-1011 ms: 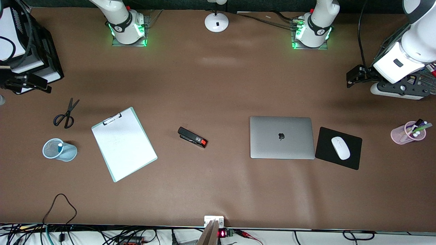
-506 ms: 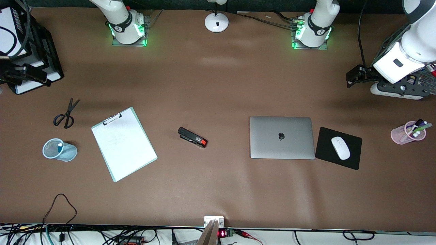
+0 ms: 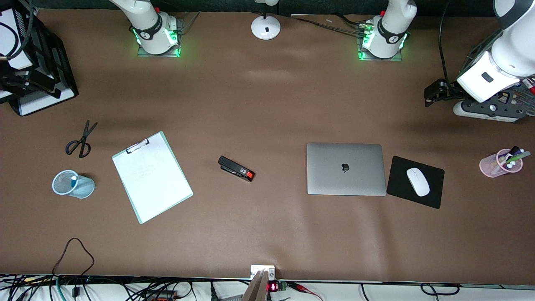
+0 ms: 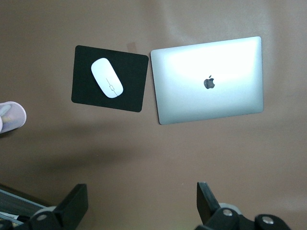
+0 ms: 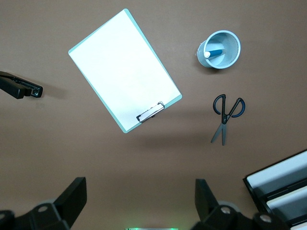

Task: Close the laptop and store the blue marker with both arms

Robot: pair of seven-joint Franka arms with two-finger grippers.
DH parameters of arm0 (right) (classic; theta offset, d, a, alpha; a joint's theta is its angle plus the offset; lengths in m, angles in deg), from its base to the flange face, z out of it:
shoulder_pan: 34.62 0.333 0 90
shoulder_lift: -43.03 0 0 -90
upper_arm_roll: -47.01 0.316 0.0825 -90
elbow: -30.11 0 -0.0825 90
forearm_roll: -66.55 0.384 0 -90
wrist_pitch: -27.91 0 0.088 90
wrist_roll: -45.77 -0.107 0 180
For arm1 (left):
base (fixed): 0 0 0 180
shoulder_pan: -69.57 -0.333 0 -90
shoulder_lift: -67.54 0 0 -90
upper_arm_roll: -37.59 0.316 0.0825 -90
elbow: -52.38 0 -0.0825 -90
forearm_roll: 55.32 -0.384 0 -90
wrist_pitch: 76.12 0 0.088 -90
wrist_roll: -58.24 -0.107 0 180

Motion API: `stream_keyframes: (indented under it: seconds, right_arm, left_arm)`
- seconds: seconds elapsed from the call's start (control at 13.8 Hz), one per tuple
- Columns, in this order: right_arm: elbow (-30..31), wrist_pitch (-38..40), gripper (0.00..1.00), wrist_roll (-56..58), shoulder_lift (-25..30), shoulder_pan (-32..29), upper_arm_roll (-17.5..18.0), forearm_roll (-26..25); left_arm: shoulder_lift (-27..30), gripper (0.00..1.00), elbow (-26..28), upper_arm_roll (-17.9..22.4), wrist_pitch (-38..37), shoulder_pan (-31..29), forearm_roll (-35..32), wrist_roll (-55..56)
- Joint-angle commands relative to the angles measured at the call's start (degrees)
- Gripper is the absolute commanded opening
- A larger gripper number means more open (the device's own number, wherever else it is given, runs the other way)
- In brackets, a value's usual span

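We judge the task finished: the laptop (image 3: 345, 169) lies shut just beside the mouse pad (image 3: 415, 182), and the blue marker (image 5: 214, 52) stands in the blue mesh cup (image 3: 73, 184) toward the right arm's end. Our 2 pincers are spread wide and empty, the left gripper (image 4: 140, 205) high above the laptop area, the right gripper (image 5: 140, 203) high above the clipboard (image 5: 124, 70). Bare brown table surrounds everything, so nothing crowds the arms.

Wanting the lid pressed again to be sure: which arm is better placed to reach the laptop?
Left. The open left end effector hangs at the table end holding the slim silver-grey laptop; the right end effector is over the other end.
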Motion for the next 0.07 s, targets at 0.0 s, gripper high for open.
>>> stream_keyframes:
  seconds: [0.0]
  right_arm:
    - [1.48,-0.22,1.00,-0.90,1.49,-0.06,0.53,-0.62]
  left_arm:
    - [0.48,1.00,-0.66,0.02,-1.22,0.26,0.73,-0.47]
